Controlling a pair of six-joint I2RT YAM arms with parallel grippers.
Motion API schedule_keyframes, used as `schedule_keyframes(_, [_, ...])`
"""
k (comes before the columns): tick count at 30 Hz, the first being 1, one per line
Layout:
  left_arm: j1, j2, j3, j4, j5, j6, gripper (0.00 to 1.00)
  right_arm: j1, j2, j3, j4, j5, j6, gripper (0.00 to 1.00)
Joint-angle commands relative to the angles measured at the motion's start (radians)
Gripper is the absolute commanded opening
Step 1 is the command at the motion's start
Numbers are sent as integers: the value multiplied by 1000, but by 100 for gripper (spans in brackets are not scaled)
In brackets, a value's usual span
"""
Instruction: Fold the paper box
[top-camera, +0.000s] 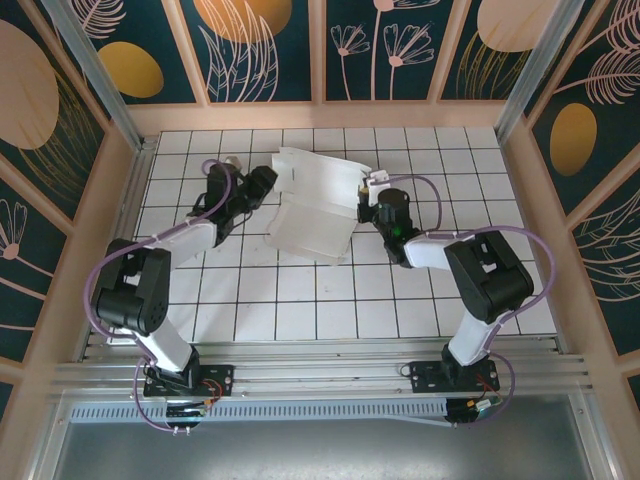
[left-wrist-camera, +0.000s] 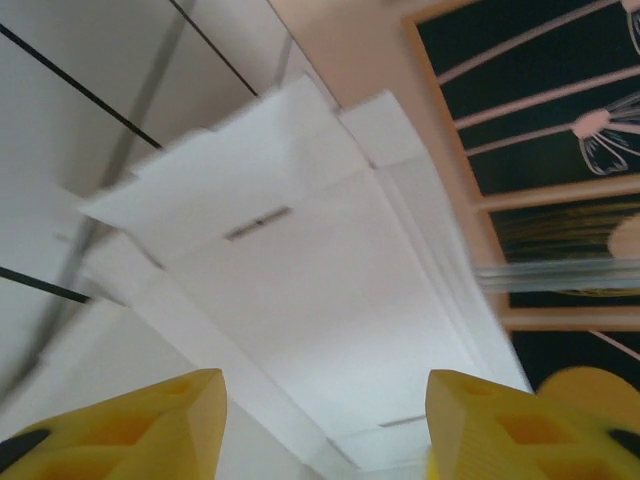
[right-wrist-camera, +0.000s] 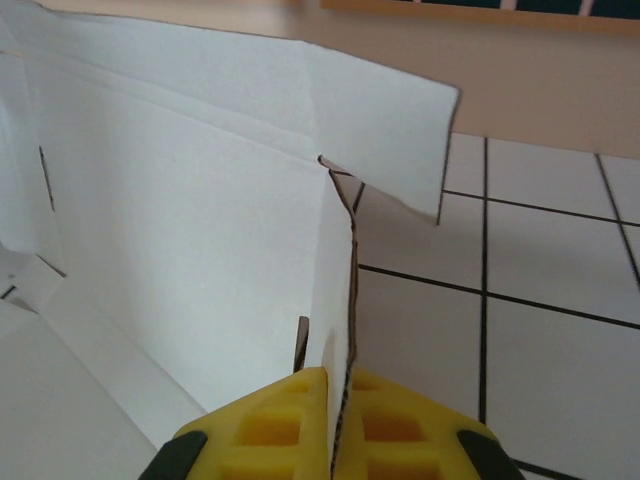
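The right claw (right-wrist-camera: 335, 392) pinches the paper box (top-camera: 315, 205) by its wall (upright edge), the left claw (left-wrist-camera: 325, 405) gaping beside it.

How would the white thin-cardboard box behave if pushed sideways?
Probably light and floppy: the white thin-cardboard box has thin panels bending at creases. It would likely pivot, not slide, since the right gripper pinches one edge.

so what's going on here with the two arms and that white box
Two robot arms are folding a white paper box on the tiled table. The right tool is shut on the edge of one of the box's upright panels, pinching the cardboard. The left tool is open and pointed at the box from the other side, not gripping it. The box is only partly folded, with its flaps loose.
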Motion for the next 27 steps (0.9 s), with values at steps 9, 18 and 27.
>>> schedule_keyframes(9, [-80,215,224,133,0,-329,80,104,-36,-134,295,145,-144,0])
schedule_keyframes(18, [-82,284,274,133,-5,-319,52,152,-44,-179,339,176,-212,0])
schedule_keyframes(27, [-83,295,256,121,24,-298,24,191,-35,-190,329,198,-216,0])
